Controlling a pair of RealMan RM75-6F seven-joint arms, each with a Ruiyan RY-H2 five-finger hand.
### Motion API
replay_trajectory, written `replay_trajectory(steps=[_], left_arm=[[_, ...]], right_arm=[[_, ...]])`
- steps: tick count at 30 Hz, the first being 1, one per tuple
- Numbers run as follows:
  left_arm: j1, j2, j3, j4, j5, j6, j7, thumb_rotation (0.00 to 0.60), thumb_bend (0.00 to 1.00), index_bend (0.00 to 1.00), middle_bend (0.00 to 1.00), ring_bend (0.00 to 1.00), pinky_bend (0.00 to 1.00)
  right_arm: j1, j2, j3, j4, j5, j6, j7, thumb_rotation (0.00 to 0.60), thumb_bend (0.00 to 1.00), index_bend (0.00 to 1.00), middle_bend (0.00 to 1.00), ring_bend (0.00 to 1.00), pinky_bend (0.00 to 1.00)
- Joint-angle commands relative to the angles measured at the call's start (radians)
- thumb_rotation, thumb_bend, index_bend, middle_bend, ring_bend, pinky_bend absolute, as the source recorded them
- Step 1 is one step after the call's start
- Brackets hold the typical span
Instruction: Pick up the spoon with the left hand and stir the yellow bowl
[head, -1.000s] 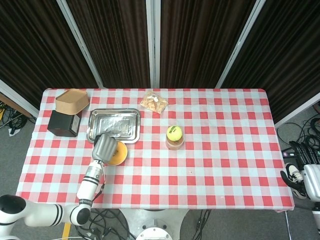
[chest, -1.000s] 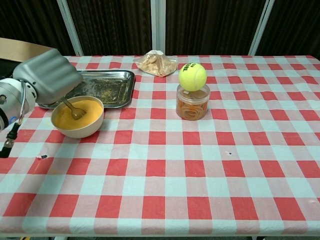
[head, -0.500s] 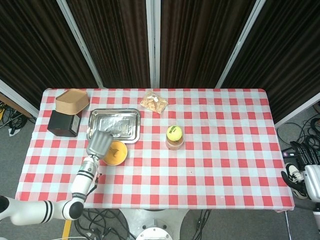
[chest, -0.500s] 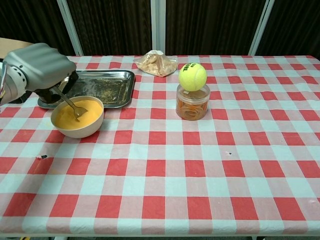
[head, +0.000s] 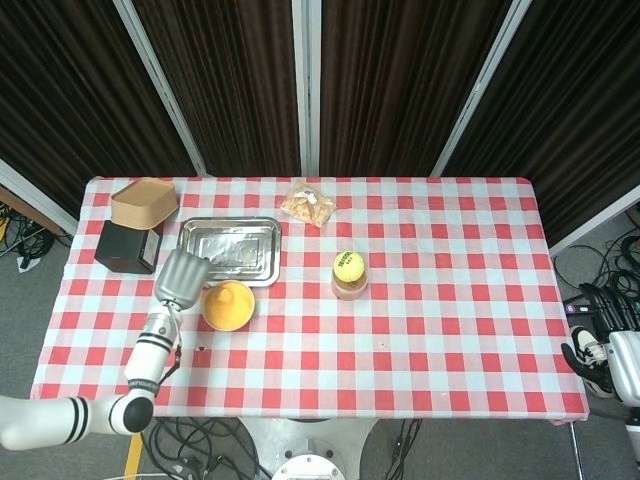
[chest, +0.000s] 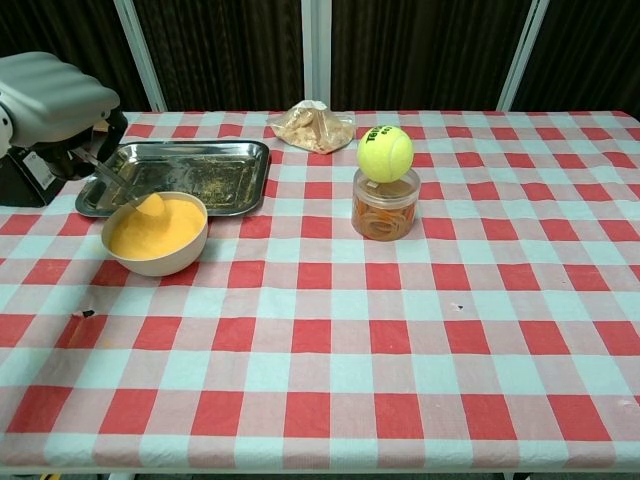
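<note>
Red-and-white checked tablecloth (head: 430, 300) covers the table. Head view: left hand (head: 179, 279) sits at the left rim of the yellow bowl (head: 228, 305), seen from its grey back; finger state cannot be told here. Steel tray (head: 229, 250) just behind the bowl. Black box (head: 128, 248) with a brown paper bowl (head: 144, 201) on top at far left. Tennis ball (head: 348, 265) on a clear jar; bagged snacks (head: 309, 204) behind. Right hand (head: 600, 350) hangs off the table's right edge, dark fingers curled, nothing visibly in them.

Chest view: left hand (chest: 50, 98) above and left of the yellow bowl (chest: 156, 233), fingers closed around the spoon (chest: 115, 180) handle. Spoon slants down, its lower end in the orange contents near the bowl's middle. Tennis ball (chest: 385, 153) rests on the jar (chest: 385, 208) of orange strips.
</note>
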Motion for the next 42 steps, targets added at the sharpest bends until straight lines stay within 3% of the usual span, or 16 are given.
replay_trajectory(steps=[1, 8, 15, 26, 42], left_arm=[[-0.011, -0.053, 0.045, 0.057, 0.040, 0.048, 0.081, 0.600, 0.46, 0.67, 1.00, 0.95, 0.99], [0.003, -0.182, 0.111, 0.168, 0.139, 0.153, 0.207, 0.600, 0.48, 0.68, 1.00, 0.96, 0.99], [0.017, -0.206, 0.099, 0.161, 0.154, 0.148, 0.203, 0.600, 0.48, 0.68, 1.00, 0.96, 0.99], [0.033, -0.159, 0.070, 0.089, 0.139, 0.067, 0.106, 0.600, 0.48, 0.68, 1.00, 0.96, 0.99], [0.062, 0.006, -0.037, -0.022, 0.031, -0.082, -0.223, 0.600, 0.48, 0.68, 1.00, 0.96, 0.99]], right_arm=[[-0.001, 0.001, 0.000, -0.001, 0.000, 0.001, -0.002, 0.600, 0.27, 0.00, 0.08, 0.00, 0.00], [-0.004, 0.002, -0.002, -0.003, 0.000, 0.004, -0.004, 0.600, 0.27, 0.00, 0.08, 0.00, 0.00], [-0.006, 0.001, -0.001, -0.002, 0.002, 0.004, -0.002, 0.600, 0.27, 0.00, 0.08, 0.00, 0.00], [-0.004, 0.000, -0.001, 0.000, -0.001, 0.002, 0.000, 0.600, 0.27, 0.00, 0.08, 0.00, 0.00], [-0.008, 0.002, -0.002, -0.004, -0.005, 0.011, -0.003, 0.600, 0.27, 0.00, 0.08, 0.00, 0.00]])
